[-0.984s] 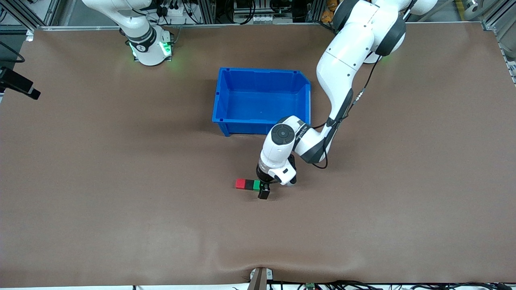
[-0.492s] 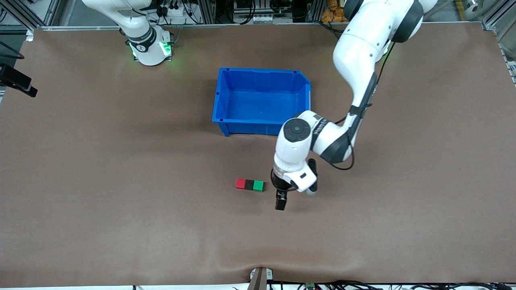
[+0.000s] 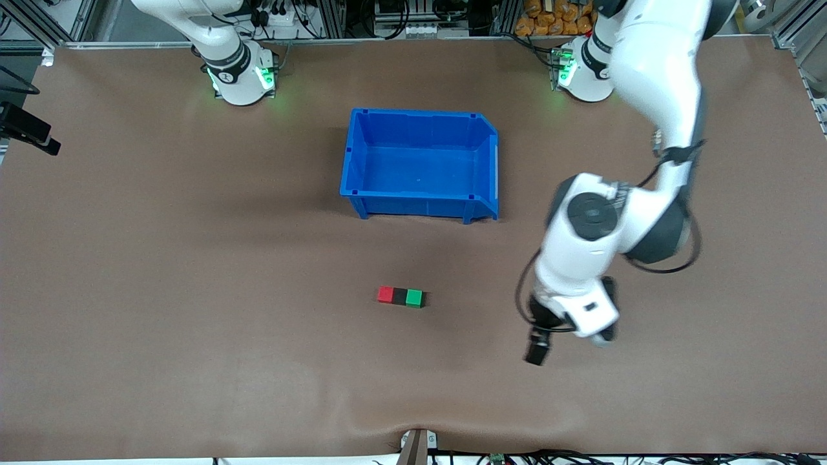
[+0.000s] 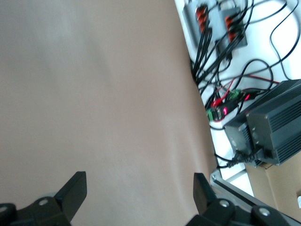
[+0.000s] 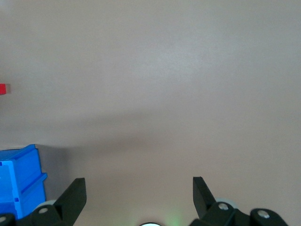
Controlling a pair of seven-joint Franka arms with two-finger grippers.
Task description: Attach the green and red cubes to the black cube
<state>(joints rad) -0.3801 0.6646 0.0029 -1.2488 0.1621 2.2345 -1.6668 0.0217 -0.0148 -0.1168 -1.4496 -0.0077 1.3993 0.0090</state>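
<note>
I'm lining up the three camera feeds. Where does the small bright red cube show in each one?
Front view: small bright red cube at the end of the three-cube row, touching the black cube.
Left wrist view: not in it.
Right wrist view: cut off at the picture's edge.
Shared landmark: the blue plastic bin, in the front and right wrist views.

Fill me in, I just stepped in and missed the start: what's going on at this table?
The three cubes already sit joined in a row on the table: red cube, black cube in the middle, green cube. They lie nearer the front camera than the blue bin. Neither arm holds anything. The left gripper is open over bare table toward the left arm's end, apart from the row. The right gripper is open too, up over bare table, and that arm waits.
</note>
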